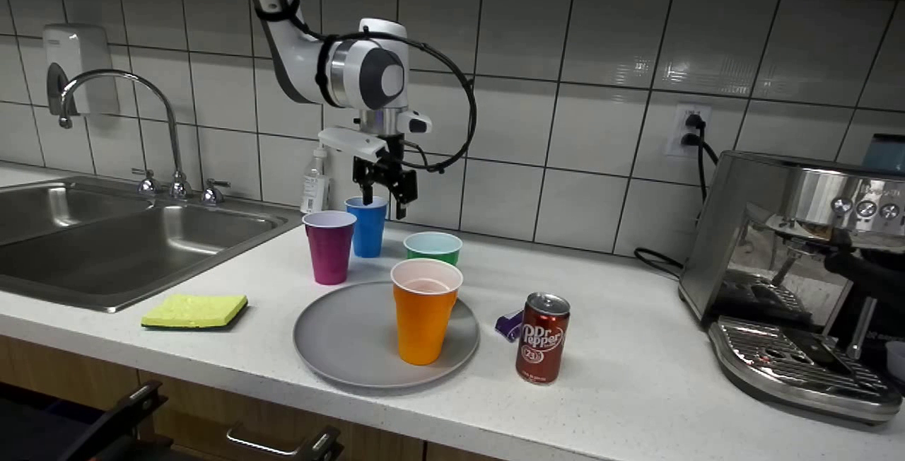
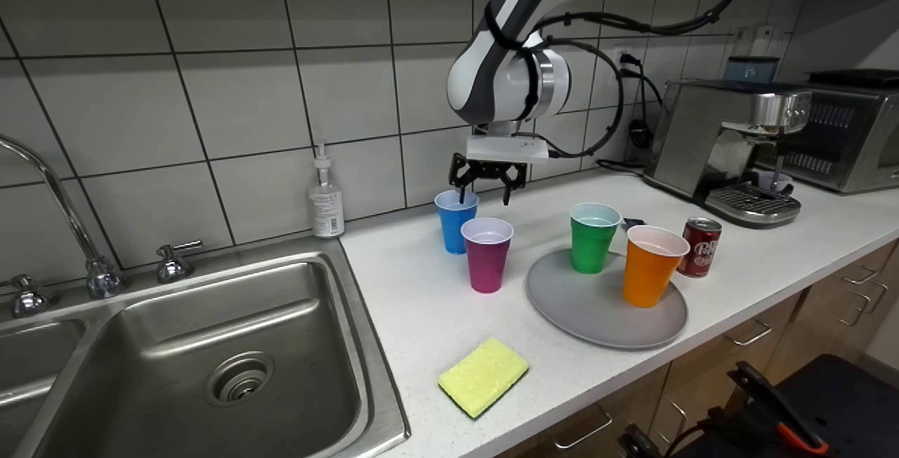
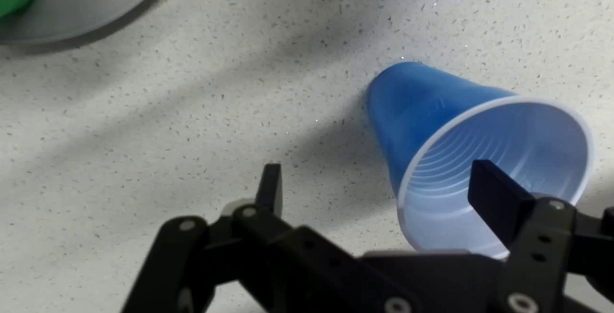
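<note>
My gripper (image 1: 384, 206) points down above the counter with its jaws wide apart and nothing gripped. An upright blue cup (image 2: 455, 227) with a pale inside is nearest to it. In the wrist view one finger (image 3: 499, 198) overlaps the mouth of the blue cup (image 3: 407, 102); the other finger (image 3: 271, 188) is outside, over bare counter. Whether that first tip dips below the rim, I cannot tell. Close by stands a magenta cup (image 2: 487, 261). A grey plate (image 2: 562, 296) bears a green cup (image 2: 592, 240) and an orange cup (image 2: 653, 268), both upright.
Beside the plate are a Dr Pepper can (image 1: 543, 341) and a small purple item (image 1: 509, 324). A yellow sponge (image 1: 196, 311) lies near the sink (image 2: 337, 289). Against the tiled wall stand a soap bottle (image 2: 327, 205) and, farther along, an espresso machine (image 1: 742, 235).
</note>
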Available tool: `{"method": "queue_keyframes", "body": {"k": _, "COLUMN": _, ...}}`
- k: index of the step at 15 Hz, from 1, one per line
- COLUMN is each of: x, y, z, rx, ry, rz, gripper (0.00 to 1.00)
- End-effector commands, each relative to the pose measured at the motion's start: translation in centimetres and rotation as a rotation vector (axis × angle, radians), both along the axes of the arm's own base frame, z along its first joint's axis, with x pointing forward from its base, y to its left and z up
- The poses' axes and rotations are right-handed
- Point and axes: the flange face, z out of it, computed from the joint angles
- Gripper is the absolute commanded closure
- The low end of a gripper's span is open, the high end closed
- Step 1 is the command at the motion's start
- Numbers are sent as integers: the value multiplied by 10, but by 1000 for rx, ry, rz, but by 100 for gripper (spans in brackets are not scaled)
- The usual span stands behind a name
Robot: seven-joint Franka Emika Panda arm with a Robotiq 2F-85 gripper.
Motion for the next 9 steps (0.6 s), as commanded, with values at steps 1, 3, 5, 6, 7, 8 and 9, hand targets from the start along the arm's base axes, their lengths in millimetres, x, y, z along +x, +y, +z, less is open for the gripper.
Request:
{"method": "queue_keyframes", "body": {"k": 1, "x": 10, "y": 1, "z": -2, "rx": -18, "ry": -1, "rz": -17, "gripper": 25}}
{"method": "queue_keyframes", "body": {"k": 3, "x": 11, "y": 1, "z": -3, "rx": -15, "ry": -4, "rz": -17, "gripper": 35}}
{"method": "queue_keyframes", "body": {"k": 5, "x": 13, "y": 0, "z": -3, "rx": -15, "ry": -4, "rz": -19, "gripper": 51}}
{"method": "queue_keyframes", "body": {"k": 6, "x": 13, "y": -1, "z": -3, "rx": -15, "ry": -5, "rz": -20, "gripper": 58}}
{"method": "queue_keyframes", "body": {"k": 7, "x": 13, "y": -1, "z": -3, "rx": -15, "ry": -5, "rz": -19, "gripper": 66}}
{"method": "queue_keyframes", "body": {"k": 8, "x": 13, "y": -1, "z": -3, "rx": -16, "ry": -5, "rz": -19, "gripper": 73}}
{"method": "queue_keyframes", "body": {"k": 9, "x": 13, "y": -1, "z": -4, "rx": -16, "ry": -5, "rz": -19, "gripper": 82}}
